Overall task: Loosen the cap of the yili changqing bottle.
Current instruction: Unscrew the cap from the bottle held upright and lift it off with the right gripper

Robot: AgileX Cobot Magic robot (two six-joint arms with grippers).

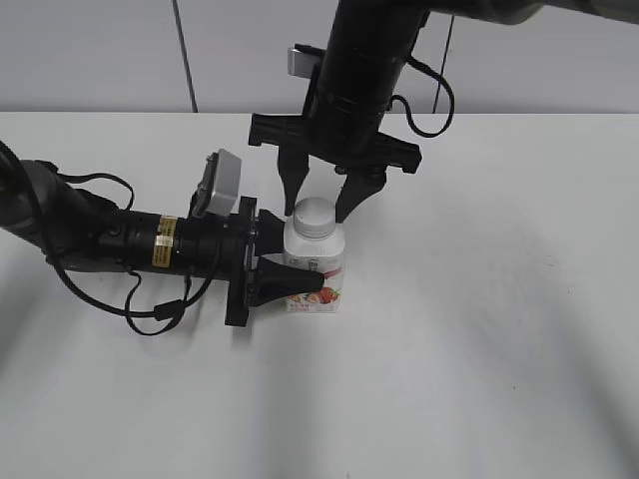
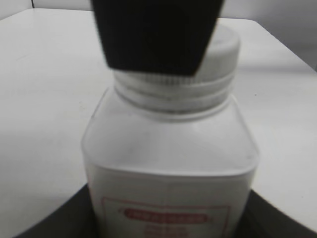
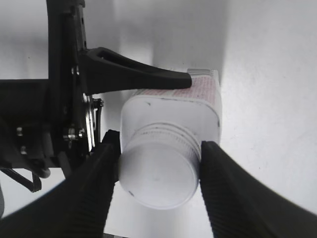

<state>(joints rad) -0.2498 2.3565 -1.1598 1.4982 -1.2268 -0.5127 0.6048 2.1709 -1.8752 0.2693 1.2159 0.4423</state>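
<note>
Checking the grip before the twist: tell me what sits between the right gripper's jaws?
The cap of the yili changqing bottle, flanked by the right gripper; the right wrist view shows it.

White tabletop (image 1: pixel 479 379), pale grey wall panels (image 1: pixel 90 50) behind, dark vertical seam (image 1: pixel 185 55)

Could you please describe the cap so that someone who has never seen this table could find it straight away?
On the white table, find the small white bottle with the pink-red label, clamped by the left end effector. The cap is the round white ribbed lid on its neck. It sits between the fingers of the right end effector reaching down from above.
</note>
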